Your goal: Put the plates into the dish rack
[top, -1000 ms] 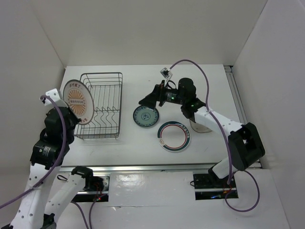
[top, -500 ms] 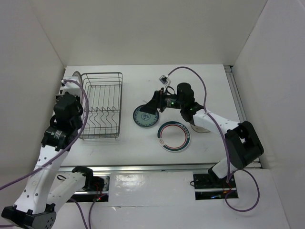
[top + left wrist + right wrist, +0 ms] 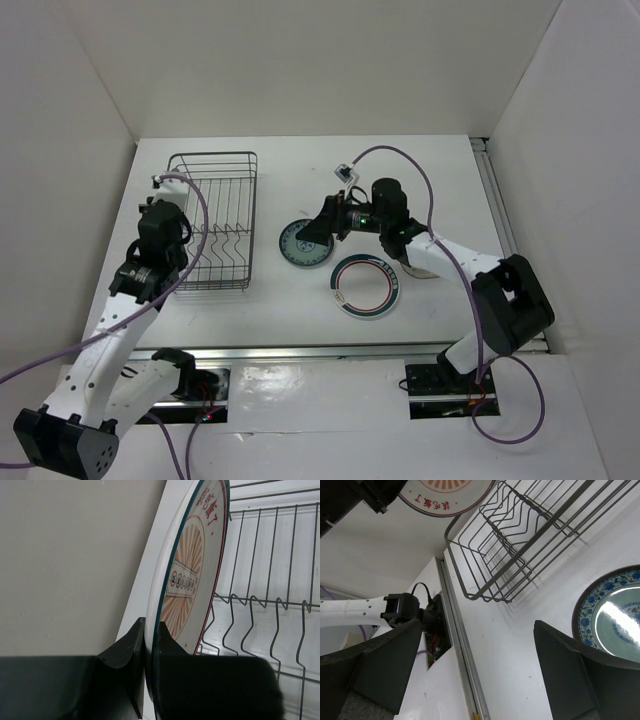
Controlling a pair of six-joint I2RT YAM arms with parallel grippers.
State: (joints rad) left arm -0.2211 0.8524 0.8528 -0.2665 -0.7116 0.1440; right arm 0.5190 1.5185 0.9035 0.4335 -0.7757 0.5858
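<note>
My left gripper (image 3: 150, 647) is shut on the lower rim of the white plate with the orange sunburst (image 3: 192, 575). It holds the plate on edge beside the left wall of the dark wire dish rack (image 3: 212, 156). The rack's prongs (image 3: 270, 605) lie just right of the plate. My right gripper (image 3: 477, 665) is open and empty, and hovers over the far part of the small teal-patterned plate (image 3: 303, 246), which lies flat on the table. The plate with the dark green-and-red rim (image 3: 367, 285) lies flat near the front. The grey glass plate (image 3: 424, 264) is partly hidden under my right arm.
The white side wall (image 3: 65, 560) is close on the left of the held plate. The table's front rail (image 3: 462, 650) and the left arm's base (image 3: 400, 611) show in the right wrist view. The rack (image 3: 520, 540) holds no plates.
My left arm has turned its gripper beside the rack's left wall, turning the sunburst plate from a slant to edge-on. My right gripper has shifted slightly over the teal plate.
</note>
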